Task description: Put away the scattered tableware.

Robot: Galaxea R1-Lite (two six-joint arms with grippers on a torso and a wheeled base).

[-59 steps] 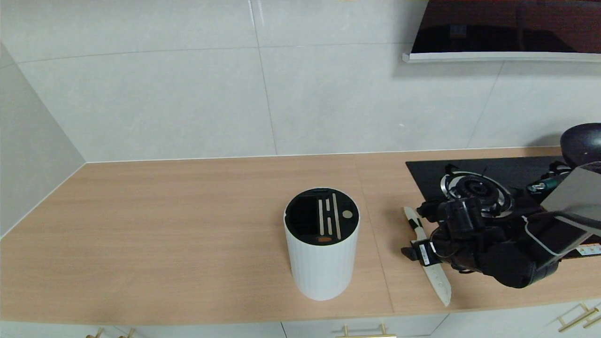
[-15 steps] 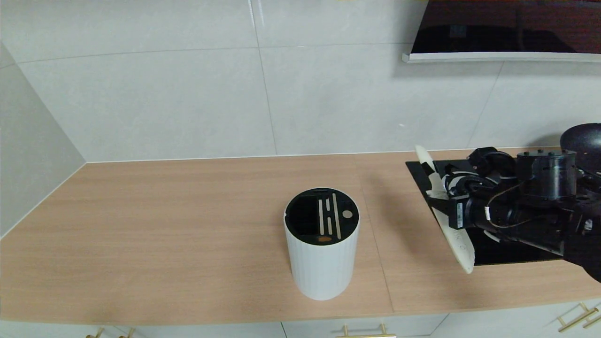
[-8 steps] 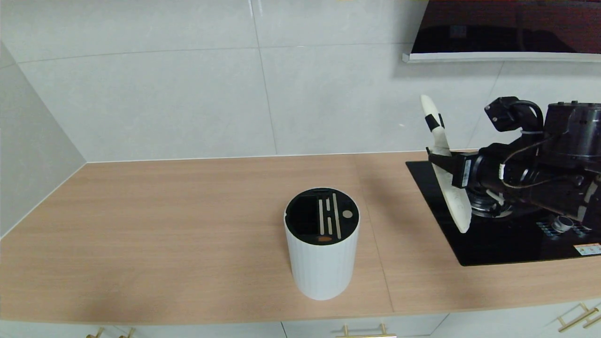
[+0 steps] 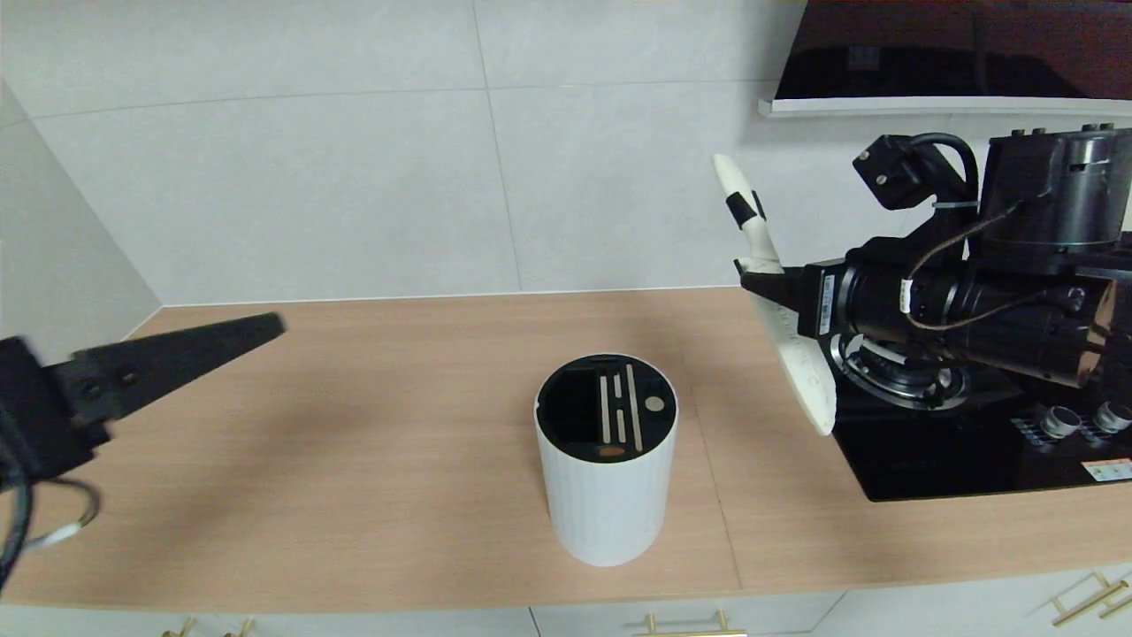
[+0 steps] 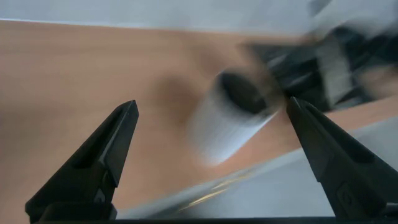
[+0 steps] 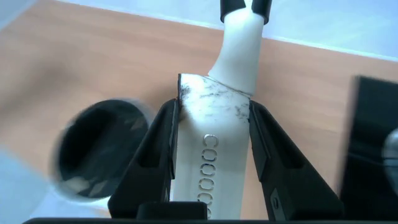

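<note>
Your right gripper (image 4: 771,285) is clamped on the knife (image 4: 800,372), handle up, blade down, tilted. Holder (image 4: 606,495) stands below it, to its left. Left gripper (image 5: 211,104): fingers apart, holder ahead.

Head view: high vantage, facing forward and down; broad surface (image 4: 354,460), white holder (image 4: 607,504) at frame centre.
Left wrist view: low, nearer, facing the holder between left fingers (image 5: 93,168).
Right wrist view: nearest, looking down past right fingers (image 6: 152,162); holder at lower left.
</note>
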